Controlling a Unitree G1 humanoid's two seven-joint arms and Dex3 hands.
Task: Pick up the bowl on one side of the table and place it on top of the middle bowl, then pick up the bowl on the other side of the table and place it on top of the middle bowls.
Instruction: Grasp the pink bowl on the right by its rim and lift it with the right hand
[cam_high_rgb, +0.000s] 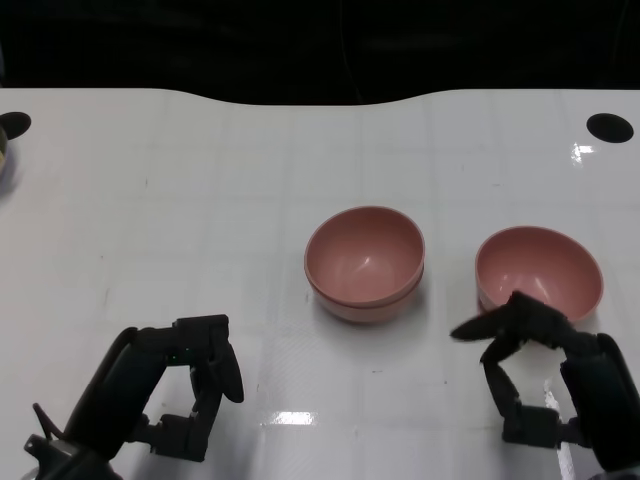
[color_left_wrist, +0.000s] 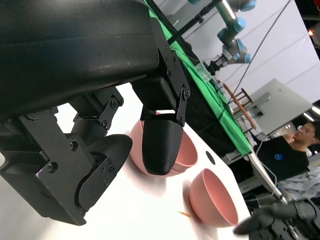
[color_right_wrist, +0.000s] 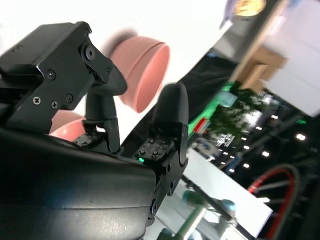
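1. Head view: two pink bowls already nested as the middle stack (cam_high_rgb: 364, 262) on the white counter (cam_high_rgb: 200, 200), double rim visible along its near edge; first half of the task judged done.
2. Still alone: the side bowl (cam_high_rgb: 538, 271), upright on the counter, just ahead of the right hand (cam_high_rgb: 545, 365) and apart from the stack, which lies ahead and inward of that hand.
3. Right hand: fingers spread and curved, fingertips (cam_high_rgb: 515, 312) pointing inward in the air near the side bowl, not against its wall; nothing gripped yet.
4. Left hand (cam_high_rgb: 185, 390): low over the counter, nearer the robot than the stack and outward of it, fingers loosely curled around air, holding nothing.
5. Left wrist view: same two pink shapes beyond the left fingers, stack (color_left_wrist: 182, 152) closer, single bowl (color_left_wrist: 212, 200) farther off.
6. Left to do, by judgement: close on the side bowl, lift, carry inward, set it into the stack.
7. Likely risk: thin rim slipping from the fingers during the lift.
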